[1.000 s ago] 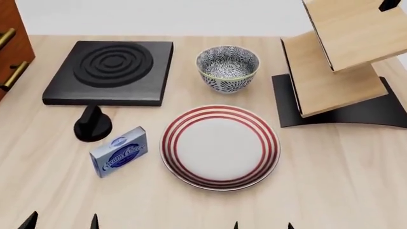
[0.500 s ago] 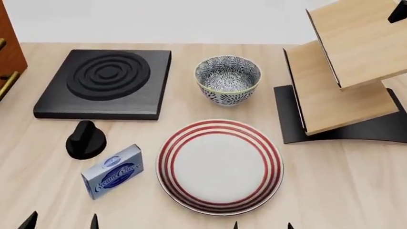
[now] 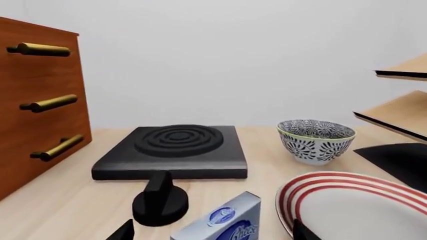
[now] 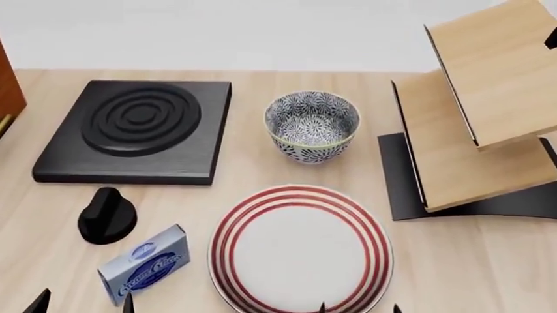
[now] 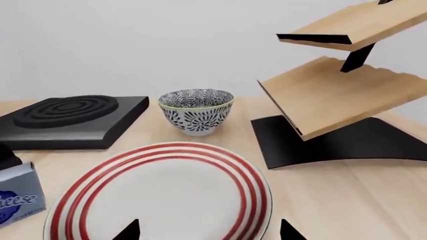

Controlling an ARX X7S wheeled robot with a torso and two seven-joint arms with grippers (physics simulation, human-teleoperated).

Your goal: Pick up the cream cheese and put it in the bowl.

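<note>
With both claws spread apart and empty low at the desk's near edge, the flat grey-blue cream cheese box (image 4: 143, 264) lies nearest the left claw (image 4: 83, 302), the blue-and-white floral bowl (image 4: 312, 125) well beyond.

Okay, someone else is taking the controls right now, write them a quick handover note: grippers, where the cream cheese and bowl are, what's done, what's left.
Left gripper: open, empty, only the finger tips show at the near edge, just short of the cream cheese.
Right gripper: open, empty, over the near rim of the red-ringed plate.
Cream cheese: on the table, between the black knob and the plate, untouched.
Bowl: upright and empty, beyond the plate, beside the black burner block.
Done: nothing grasped yet.
Left: grasp the box, probably with the left arm, carry it over the plate, release in the bowl.
</note>
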